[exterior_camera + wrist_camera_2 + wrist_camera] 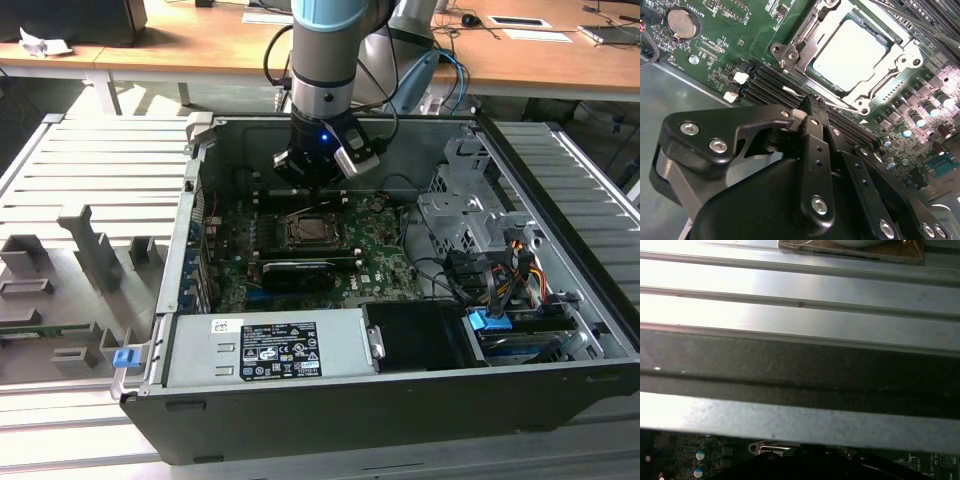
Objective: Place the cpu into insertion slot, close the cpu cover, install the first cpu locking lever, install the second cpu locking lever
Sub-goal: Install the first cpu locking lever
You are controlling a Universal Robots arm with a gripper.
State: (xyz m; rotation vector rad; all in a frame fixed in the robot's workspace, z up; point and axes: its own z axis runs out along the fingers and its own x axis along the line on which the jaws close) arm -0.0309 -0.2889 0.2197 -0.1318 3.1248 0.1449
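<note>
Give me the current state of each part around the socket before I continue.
cpu: seated flat in the socket, metal top showing.
cpu cover: closed down around the cpu, framing it through its window.
tool: above the board just beside the socket, holding nothing.
computer case: side open, motherboard exposed.

The cpu [850, 52] had a pale, smooth metal top with a soft sheen. The cpu cover [890, 70] was bright bare metal. The gripper [812, 107] was matt black, with shiny screws. The motherboard [735, 35] was glossy green.
</note>
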